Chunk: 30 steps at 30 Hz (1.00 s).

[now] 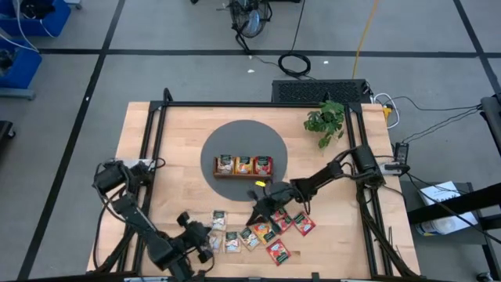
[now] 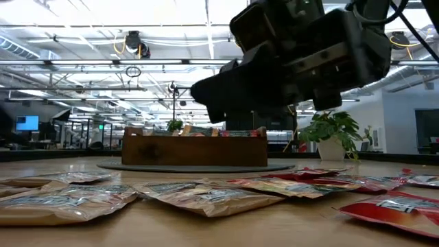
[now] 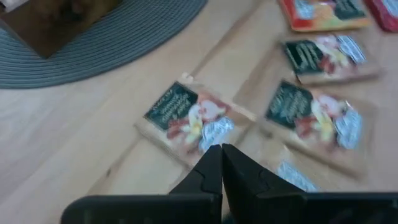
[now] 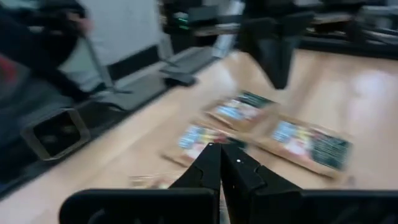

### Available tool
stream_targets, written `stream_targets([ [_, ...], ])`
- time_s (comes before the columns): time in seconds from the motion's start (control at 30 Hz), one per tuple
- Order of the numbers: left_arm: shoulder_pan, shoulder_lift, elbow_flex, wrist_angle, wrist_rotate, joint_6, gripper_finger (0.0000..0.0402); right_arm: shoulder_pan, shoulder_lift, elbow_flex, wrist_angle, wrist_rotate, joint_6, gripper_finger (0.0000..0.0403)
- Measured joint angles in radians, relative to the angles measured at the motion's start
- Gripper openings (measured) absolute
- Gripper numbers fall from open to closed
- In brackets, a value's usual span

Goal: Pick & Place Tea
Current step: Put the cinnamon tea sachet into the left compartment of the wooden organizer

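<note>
Several flat tea sachets [image 1: 258, 231], red, orange-yellow and cream with dark green labels, lie scattered flat on the wooden table near its front edge. My left gripper [image 1: 210, 237] is shut and slants down just over the left end of the pile, its tips [image 3: 221, 152] above a cream sachet [image 3: 189, 118]. My right gripper [image 1: 254, 213] is shut too. It hangs nearly level over the middle of the pile [image 4: 249, 134], clear of the table in the low view [image 2: 199, 92]. Nothing shows between either pair of fingers.
A brown wooden tray [image 1: 243, 166] holding sachets stands on a round grey mat [image 1: 211, 145] at the table's middle. A small potted plant [image 1: 325, 121] stands at the far right. A black frame [image 1: 153, 133] runs along the table's edges.
</note>
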Motion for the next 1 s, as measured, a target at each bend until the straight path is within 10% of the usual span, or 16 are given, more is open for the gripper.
stream_targets([
  [1.0,0.065,0.015,-0.034,-0.164,0.25,-0.276,0.0019,0.02,0.001,-0.002,-0.044,0.174,0.027,0.0],
])
